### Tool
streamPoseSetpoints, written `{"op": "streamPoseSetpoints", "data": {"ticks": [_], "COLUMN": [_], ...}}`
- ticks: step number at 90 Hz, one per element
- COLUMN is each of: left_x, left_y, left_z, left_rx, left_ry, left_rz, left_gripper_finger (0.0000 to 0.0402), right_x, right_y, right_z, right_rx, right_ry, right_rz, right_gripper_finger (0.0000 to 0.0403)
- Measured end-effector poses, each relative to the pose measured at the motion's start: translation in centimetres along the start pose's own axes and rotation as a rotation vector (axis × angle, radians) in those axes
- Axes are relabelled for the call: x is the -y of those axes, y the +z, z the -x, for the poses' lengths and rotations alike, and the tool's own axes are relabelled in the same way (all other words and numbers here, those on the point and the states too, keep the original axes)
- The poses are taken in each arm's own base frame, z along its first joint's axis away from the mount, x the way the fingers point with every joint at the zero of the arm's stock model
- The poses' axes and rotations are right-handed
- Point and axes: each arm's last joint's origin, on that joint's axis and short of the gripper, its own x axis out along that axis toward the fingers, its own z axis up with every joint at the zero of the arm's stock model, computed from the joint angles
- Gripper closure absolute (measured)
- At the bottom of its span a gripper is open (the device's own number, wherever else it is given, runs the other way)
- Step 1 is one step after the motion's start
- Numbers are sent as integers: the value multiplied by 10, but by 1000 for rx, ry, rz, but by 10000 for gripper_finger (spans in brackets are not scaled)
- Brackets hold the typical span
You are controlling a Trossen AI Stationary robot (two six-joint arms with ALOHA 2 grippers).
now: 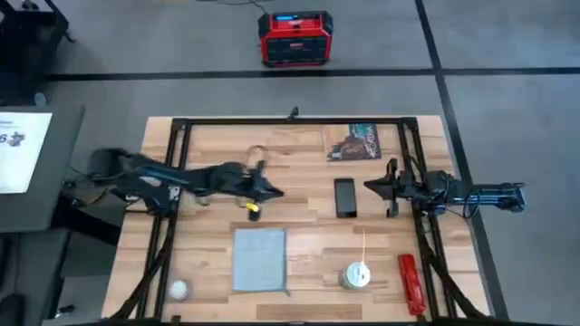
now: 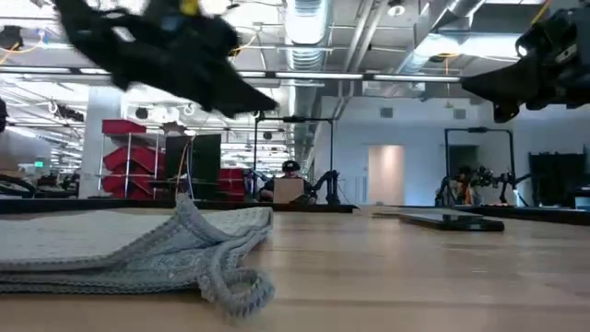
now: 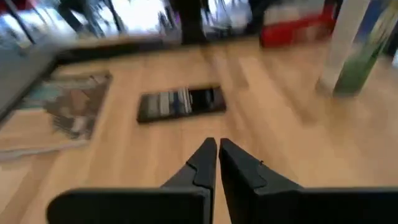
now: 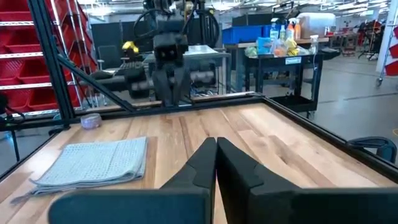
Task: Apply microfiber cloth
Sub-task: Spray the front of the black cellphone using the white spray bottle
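The microfiber cloth (image 1: 260, 259), pale grey-blue and folded, lies flat on the wooden table near its front edge, and also shows in the low view (image 2: 138, 242) and the right wrist view (image 4: 93, 163). The black phone (image 1: 345, 197) lies flat at mid-table, between the two grippers. My left gripper (image 1: 276, 192) hovers shut above the table, left of the phone (image 3: 180, 102) and beyond the cloth. My right gripper (image 1: 369, 186) hovers shut just right of the phone. In each wrist view the gripper's fingers, left (image 3: 216, 152) and right (image 4: 216, 149), are closed on nothing.
A dark printed booklet (image 1: 353, 142) lies at the far side. Near the front edge are a small pale roll of tape, a pale roll with a stick (image 1: 356, 274) and a red object (image 1: 410, 282). A black frame (image 1: 290, 120) rims the table. A red box (image 1: 294, 38) stands on the floor beyond.
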Motion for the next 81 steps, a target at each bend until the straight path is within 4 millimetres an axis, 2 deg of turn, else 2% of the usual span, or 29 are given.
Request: {"op": "streamPoseSetpoints", "data": {"ticks": [11,23,38,54,69,81], "left_x": [-21,-38,-51,-49,-53,-61], "left_y": [11,20,44,62,57,51], "left_z": [-36,-64,-85,-101,-116,-131], "left_rx": [-54,-35,-9,-56,-110,-130], "left_ry": [6,-80,-101,-115,-93,-79], "left_rz": [-37,-26,-121,-311,-479,-572], "left_gripper_finger": [402,402,402,402,402,402], "right_x": [0,0,0,0,0,0], "right_y": [0,0,0,1,1,1], "right_z": [0,0,0,0,0,0], "right_rx": [0,0,0,7,7,5], "right_ry": [0,0,0,0,1,3], "right_rz": [0,0,0,-1,-9,-86], "right_gripper_finger": [403,403,403,403,403,403]}}
